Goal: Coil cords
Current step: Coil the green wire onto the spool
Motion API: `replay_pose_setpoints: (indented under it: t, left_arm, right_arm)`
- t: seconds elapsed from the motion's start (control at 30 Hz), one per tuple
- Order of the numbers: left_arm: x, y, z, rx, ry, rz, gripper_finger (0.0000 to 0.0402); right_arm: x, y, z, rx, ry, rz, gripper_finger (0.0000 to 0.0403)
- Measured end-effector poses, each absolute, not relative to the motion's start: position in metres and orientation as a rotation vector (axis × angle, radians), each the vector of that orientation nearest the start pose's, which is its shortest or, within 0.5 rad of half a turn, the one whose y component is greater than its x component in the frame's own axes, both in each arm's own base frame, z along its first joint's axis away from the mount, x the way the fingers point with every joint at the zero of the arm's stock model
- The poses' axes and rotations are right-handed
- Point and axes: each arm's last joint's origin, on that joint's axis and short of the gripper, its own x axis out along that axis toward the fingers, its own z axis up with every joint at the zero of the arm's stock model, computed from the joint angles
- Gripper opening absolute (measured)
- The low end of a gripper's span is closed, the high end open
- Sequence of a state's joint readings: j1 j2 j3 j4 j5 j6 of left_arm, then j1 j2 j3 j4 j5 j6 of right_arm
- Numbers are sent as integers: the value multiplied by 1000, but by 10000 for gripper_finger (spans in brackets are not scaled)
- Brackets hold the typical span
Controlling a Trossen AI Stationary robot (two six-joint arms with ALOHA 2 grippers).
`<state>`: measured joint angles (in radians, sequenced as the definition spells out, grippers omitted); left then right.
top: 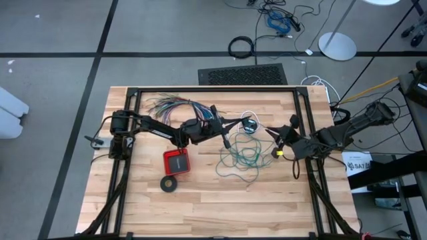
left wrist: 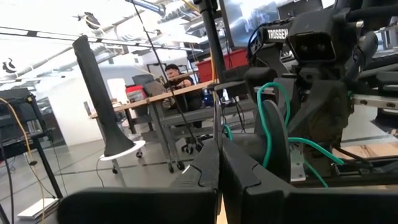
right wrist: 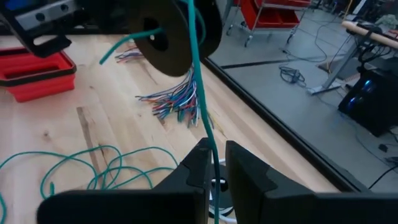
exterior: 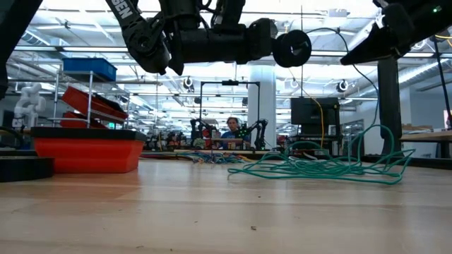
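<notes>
I see the teal-green wire heaped on my pale, grained wooden table. The tray is bright red, the tape ring black. The wire bundle fans green, blue, purple and red. A white cord loops beside a black spool.

The wooden table stands on a grey floor crossed by dark lines. Beyond its far edge lie a black grated mat, a coiled black cable and a round white stand base. Across the room, a bright hall shows ceiling lights, a white pillar, red bins on shelving, and 1 seated person at a distant bench.
</notes>
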<state>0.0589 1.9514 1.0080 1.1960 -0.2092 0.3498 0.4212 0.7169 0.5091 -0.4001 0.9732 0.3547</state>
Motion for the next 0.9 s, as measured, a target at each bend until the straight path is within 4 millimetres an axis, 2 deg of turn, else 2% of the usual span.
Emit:
replay_pose_setpoints:
  t: [0.47, 0.63, 0.9]
  left_arm:
    - [402, 30, 209, 326, -202, 307, 0]
    - [402, 30, 209, 326, -203, 305, 0]
    - [403, 29, 210, 325, -208, 283, 0]
  right_arm:
    - [136, 39, 238, -64, 361, -588, 34]
    - [132, 36, 234, -69, 366, -673, 4]
    - [135, 34, 221, -15, 332, -707, 1]
